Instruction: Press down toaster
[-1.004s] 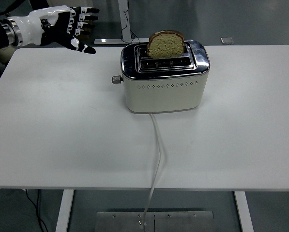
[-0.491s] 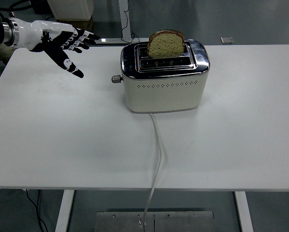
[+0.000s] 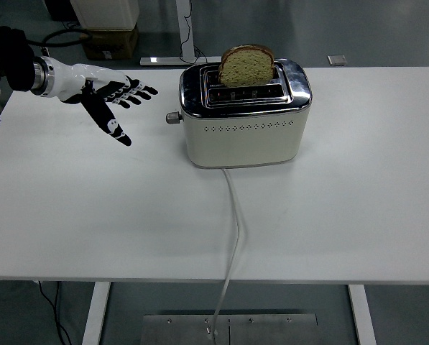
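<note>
A cream toaster [image 3: 244,118] with a rounded boxy body and a shiny chrome top stands at the upper middle of the frame, on the far half of the smooth white table [image 3: 343,215]. A row of small vent holes runs along its near face. One slice of brown, grainy bread [image 3: 247,66] stands upright in the far slot, its domed crust well above the chrome rim. The small metal lever knob [image 3: 173,118] sticks out from the toaster's left end, up near the top of that end. A pale cord [image 3: 233,237] leaves the base of the near face, runs down the frame across the table and drops over the near edge.

The left hand [image 3: 106,100], white-shelled with black fingers, hovers in the upper left of the frame, fingers spread wide and holding nothing, fingertips pointing right toward the lever but apart from it. A strip of bare tabletop lies between them. The table surface is wide and uncluttered to the left, right and front of the toaster.
</note>
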Motion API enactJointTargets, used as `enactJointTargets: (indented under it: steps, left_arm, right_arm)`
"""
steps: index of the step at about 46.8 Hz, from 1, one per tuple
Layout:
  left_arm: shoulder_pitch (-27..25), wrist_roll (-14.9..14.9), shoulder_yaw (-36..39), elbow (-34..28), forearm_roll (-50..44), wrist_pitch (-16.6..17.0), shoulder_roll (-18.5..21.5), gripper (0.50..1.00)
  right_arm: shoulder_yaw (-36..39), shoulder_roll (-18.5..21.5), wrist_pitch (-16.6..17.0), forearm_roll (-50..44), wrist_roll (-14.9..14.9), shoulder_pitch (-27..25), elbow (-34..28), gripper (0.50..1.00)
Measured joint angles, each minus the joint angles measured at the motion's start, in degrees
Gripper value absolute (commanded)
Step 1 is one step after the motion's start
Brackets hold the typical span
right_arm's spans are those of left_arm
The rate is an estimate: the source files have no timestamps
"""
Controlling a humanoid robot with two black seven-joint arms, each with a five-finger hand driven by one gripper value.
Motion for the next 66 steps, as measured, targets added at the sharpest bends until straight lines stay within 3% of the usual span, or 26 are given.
enactJointTargets:
  steps: [36, 66]
  left_arm:
    - [1.1, 0.0, 2.4, 4.5, 0.1, 0.4, -6.9, 1.000]
    - [2.9, 0.0, 2.3, 5.3, 0.1, 0.6, -7.1, 1.000]
  right_arm:
    - [0.0, 0.0, -0.1, 0.0, 0.0, 0.0, -0.1, 1.000]
    - [0.0, 0.0, -0.1, 0.0, 0.0, 0.0, 0.0, 1.000]
